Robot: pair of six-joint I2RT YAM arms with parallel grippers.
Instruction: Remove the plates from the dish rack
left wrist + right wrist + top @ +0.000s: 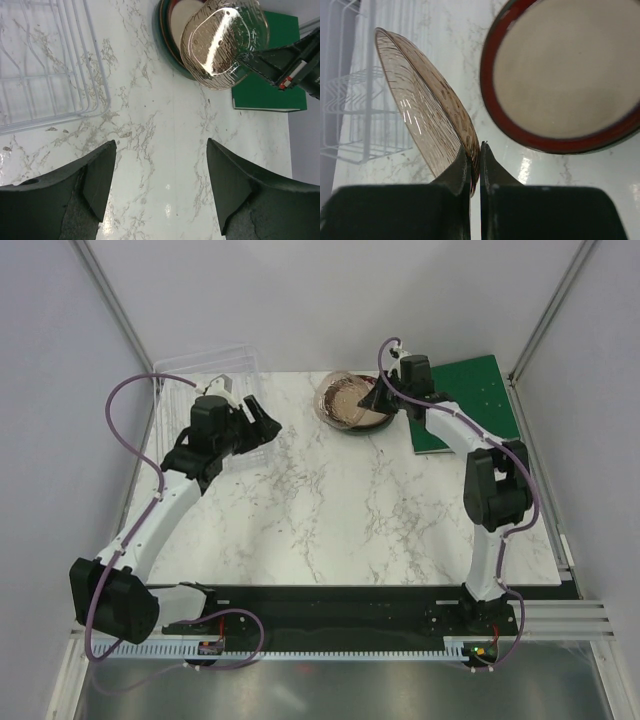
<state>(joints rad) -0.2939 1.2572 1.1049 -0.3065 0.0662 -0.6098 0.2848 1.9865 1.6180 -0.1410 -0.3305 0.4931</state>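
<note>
My right gripper (378, 398) is shut on the rim of a see-through brownish glass plate (420, 115), held tilted on edge over a stack of plates (340, 412) at the back middle of the table. The stack's top plate (565, 75) is beige with a red rim; a dark green plate (165, 47) lies under it. The glass plate also shows in the left wrist view (222, 42). The clear dish rack (215, 370) stands at the back left; its visible part (45, 60) holds no plate. My left gripper (161, 150) is open and empty above the table, just right of the rack.
A flat green board (470, 400) lies at the back right, beside the plate stack and under the right arm. It also shows in the left wrist view (270, 95). Grey walls close in the table on both sides.
</note>
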